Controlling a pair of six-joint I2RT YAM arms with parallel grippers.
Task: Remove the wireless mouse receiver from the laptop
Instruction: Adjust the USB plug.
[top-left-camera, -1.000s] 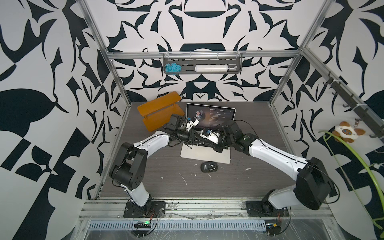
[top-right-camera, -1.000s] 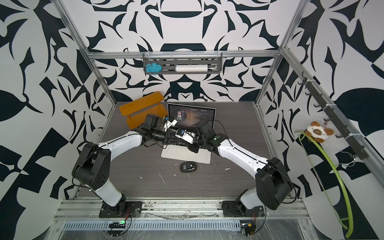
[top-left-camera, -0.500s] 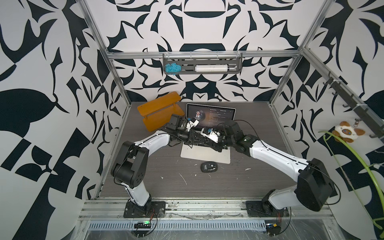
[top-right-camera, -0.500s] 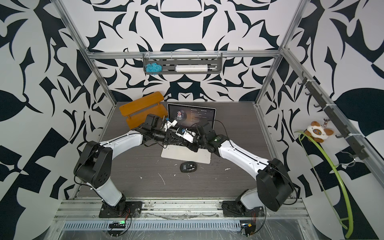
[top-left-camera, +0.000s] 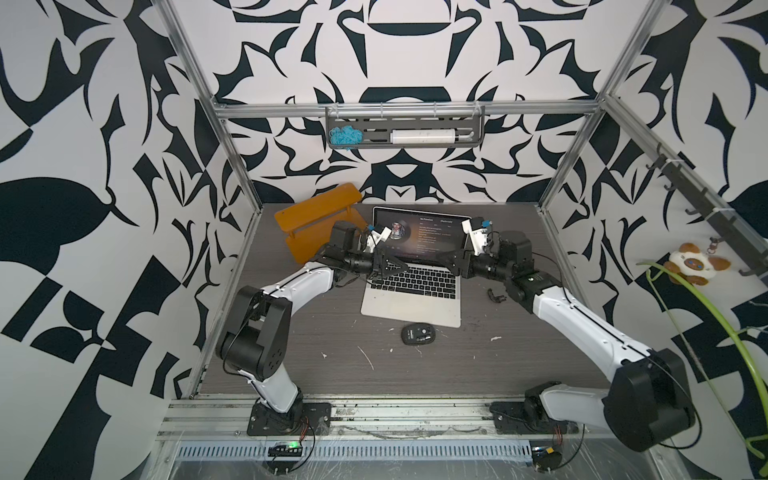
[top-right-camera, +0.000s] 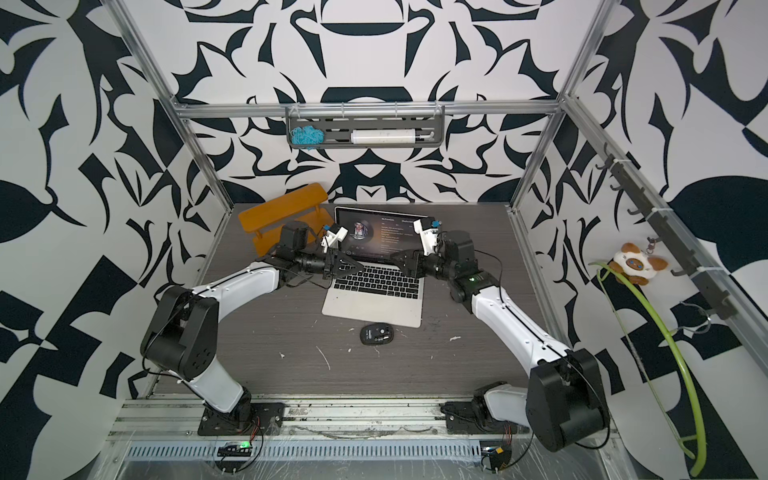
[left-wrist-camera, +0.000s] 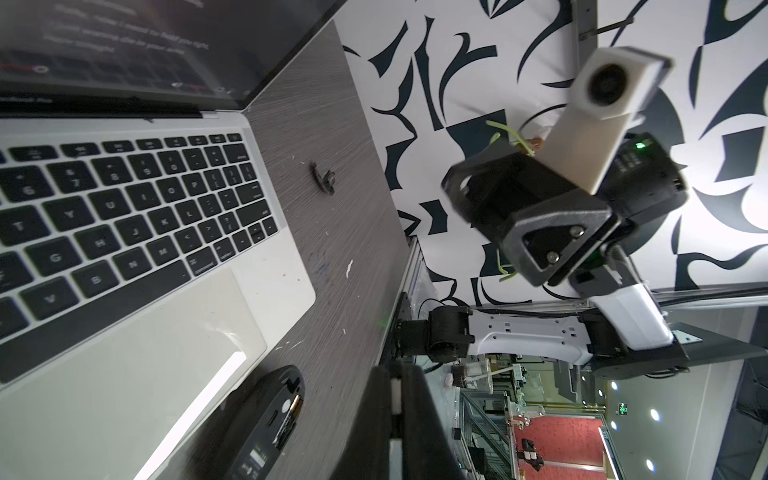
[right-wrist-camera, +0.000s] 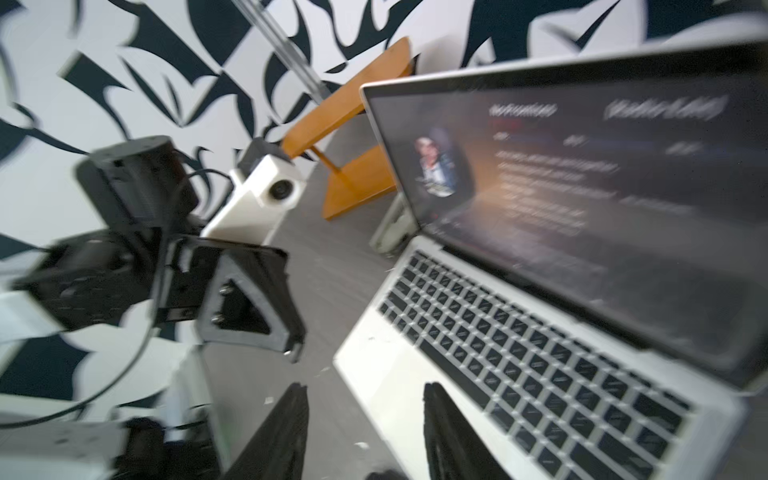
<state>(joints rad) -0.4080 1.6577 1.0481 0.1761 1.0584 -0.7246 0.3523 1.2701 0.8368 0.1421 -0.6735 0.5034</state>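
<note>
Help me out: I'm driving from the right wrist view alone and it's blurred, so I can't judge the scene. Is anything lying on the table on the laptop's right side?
Observer: Yes. A small dark object lies on the table just off the laptop's right edge, apart from it. It is too small to identify.
Operator: Is the left gripper holding anything?
Observer: The left gripper is shut at the laptop's left side, and the left wrist view shows nothing between its fingers.
Operator: And the mouse?
Observer: The mouse sits on the table just in front of the laptop's front edge, with a sliver of table between them.
</note>
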